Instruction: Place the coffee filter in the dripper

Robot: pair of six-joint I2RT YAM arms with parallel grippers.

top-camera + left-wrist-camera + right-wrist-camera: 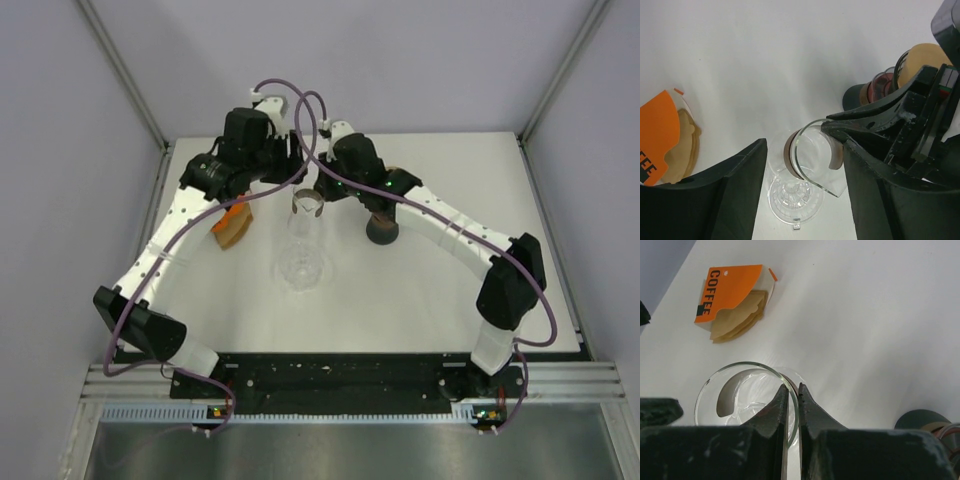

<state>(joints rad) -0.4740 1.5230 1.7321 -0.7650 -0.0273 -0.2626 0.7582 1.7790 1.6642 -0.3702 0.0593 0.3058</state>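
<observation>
1 glass dripper (pixel 307 207), upright mid-table, rim pinched by the closed right gripper (pixel 793 390), apparently to steady it; left gripper (pixel 804 150) spread wide, empty, above and beside it; coffee filters (pixel 737 320) lie in orange pack (pixel 727 287) nearby.

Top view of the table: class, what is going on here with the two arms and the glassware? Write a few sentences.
The right gripper is shut on the rim of the clear glass dripper with a brown collar, mid-way across the white table. The left gripper hangs open beside it, holding nothing. The brown paper coffee filters lie in their orange card pack on the robot's left; none is in the dripper yet.
</observation>
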